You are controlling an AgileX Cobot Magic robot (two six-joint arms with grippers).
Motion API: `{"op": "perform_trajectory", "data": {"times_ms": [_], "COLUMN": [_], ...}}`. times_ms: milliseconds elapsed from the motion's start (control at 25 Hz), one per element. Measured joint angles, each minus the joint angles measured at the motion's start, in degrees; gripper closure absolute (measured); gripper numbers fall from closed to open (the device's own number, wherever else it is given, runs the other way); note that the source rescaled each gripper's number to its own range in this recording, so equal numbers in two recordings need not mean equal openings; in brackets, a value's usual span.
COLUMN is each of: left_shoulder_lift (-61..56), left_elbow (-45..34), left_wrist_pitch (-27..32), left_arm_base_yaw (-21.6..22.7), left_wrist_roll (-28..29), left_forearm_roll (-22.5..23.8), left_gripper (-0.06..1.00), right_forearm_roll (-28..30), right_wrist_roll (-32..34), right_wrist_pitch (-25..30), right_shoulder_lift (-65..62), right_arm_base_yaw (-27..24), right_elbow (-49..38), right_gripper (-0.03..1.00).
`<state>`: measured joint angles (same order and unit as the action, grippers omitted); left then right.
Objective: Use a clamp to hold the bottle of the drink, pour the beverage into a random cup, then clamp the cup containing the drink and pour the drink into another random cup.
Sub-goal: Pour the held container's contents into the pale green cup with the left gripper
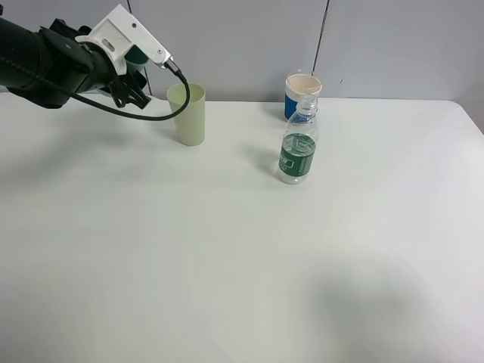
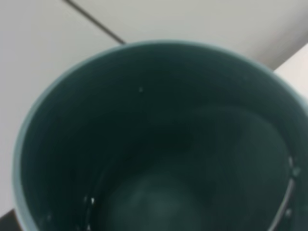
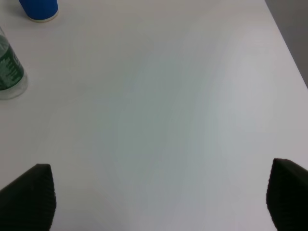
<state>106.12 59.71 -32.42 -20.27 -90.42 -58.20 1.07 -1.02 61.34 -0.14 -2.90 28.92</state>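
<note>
The left fingers [image 1: 125,89] were clamped on a dark teal cup [image 1: 138,56], held up off the white bench [image 1: 227,249] at its far left, close against the back wall. That cup hung just beside the rim of a pale green cup [image 1: 187,113], which stood upright on the bench; whether the two touched could not be told. In the left wrist view the teal cup [image 2: 159,144] filled nearly the whole picture, seen from its mouth down into its dark inside, with a few small bright droplets on the inner wall; whether any drink lay at the bottom could not be told. Well apart from the green cup, toward the right, a clear bottle [image 1: 298,147] with a green label stood upright on the bench, and a blue cup [image 1: 293,97] with a pale rim stood just behind it, near the wall. The right wrist view caught the same bottle [image 3: 8,72] and the foot of the blue cup [image 3: 38,8] at one edge of a broad bare stretch of bench [image 3: 159,120]. The right fingers [image 3: 30,196] stood wide apart above that stretch, holding nothing, well away from the bottle.
</note>
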Motion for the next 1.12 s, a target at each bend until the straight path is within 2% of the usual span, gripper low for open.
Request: {"op": "perform_trajectory", "data": {"times_ms": [280, 720, 1120], "left_shoulder_lift": [3.6, 7.3, 7.4], "left_elbow": [4.0, 7.7, 7.7], "left_wrist_pitch": [0.3, 0.4, 0.0], "left_arm_base_yaw": [-1.3, -1.5, -1.5], "left_wrist_roll": [-3.9, -7.6, -9.1], "left_forearm_roll": [-2.4, -2.6, -1.5], "left_gripper": [0.93, 0.93, 0.93], "right_forearm_roll": [0.0, 0.0, 0.0], "right_wrist_roll": [0.0, 0.0, 0.0], "right_wrist_pitch": [0.0, 0.0, 0.0], "right_shoulder_lift": [0.0, 0.0, 0.0], "right_arm_base_yaw": [0.0, 0.0, 0.0], "right_elbow": [0.0, 0.0, 0.0], "right_gripper": [0.27, 0.27, 0.27]}}
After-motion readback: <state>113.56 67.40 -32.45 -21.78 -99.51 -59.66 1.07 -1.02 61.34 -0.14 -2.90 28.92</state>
